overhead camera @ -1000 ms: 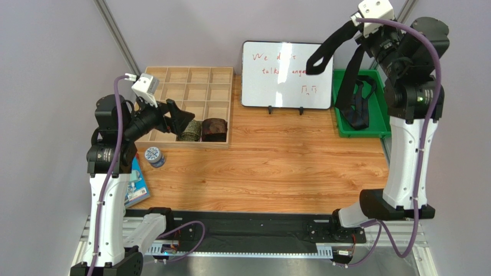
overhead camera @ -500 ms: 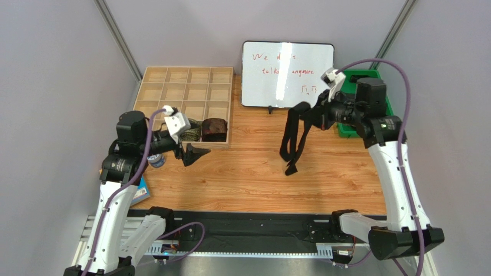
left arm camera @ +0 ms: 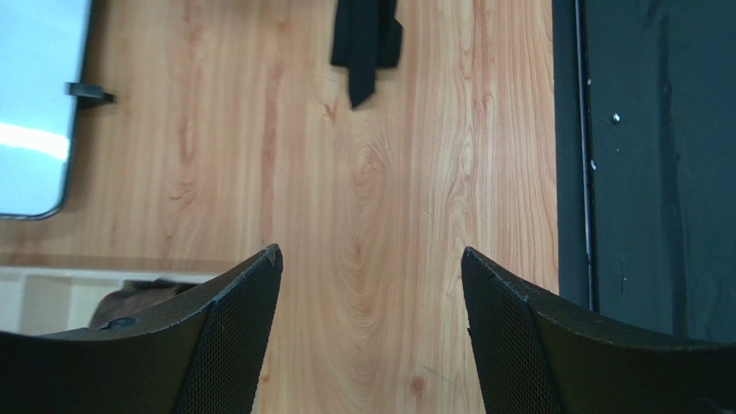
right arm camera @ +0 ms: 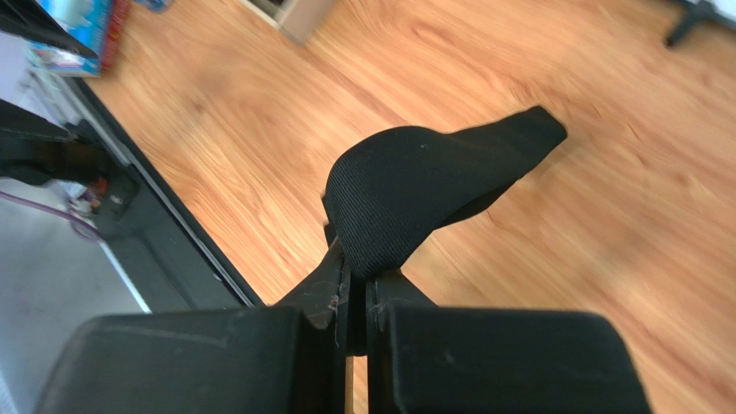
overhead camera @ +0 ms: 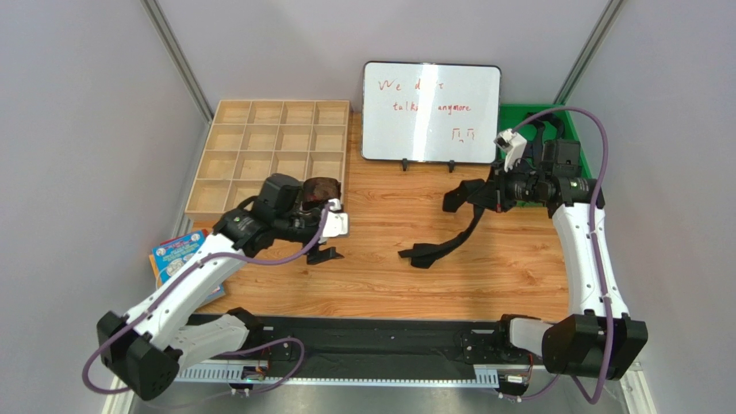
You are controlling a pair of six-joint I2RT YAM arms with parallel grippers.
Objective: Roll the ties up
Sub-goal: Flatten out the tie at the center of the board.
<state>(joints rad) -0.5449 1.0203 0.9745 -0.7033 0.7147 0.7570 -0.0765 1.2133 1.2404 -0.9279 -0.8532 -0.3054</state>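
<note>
While the right hand (overhead camera: 462, 197) hangs over the right half of the wooden counter (overhead camera: 380, 276), its two fingers are pinched tight on a fold of a long plain black fabric necktie (overhead camera: 451, 237); the right wrist view shows the cloth bulging out just past that hand (right arm camera: 356, 285), so the black necktie (right arm camera: 415, 190) is properly clamped. From there the strip sags down and toward the near edge; its loose end lies flat on the wood around the middle of the counter, and the left wrist view catches that pointed tip (left arm camera: 365, 43) too.

The left hand (overhead camera: 321, 246) sits low over the left half, fingers spread wide with nothing between them; in its own camera you just see bare planks between the tips of that hand (left arm camera: 371, 259).

The pale wooden tray of square compartments (overhead camera: 268, 129) fills the far left corner; a dark reddish-brown coiled tie (overhead camera: 321, 188) is in its near right compartment. A white dry-erase board with red writing (overhead camera: 430, 110) stands at the far edge; a green plastic bin (overhead camera: 511, 116) sits in the far right corner.
</note>
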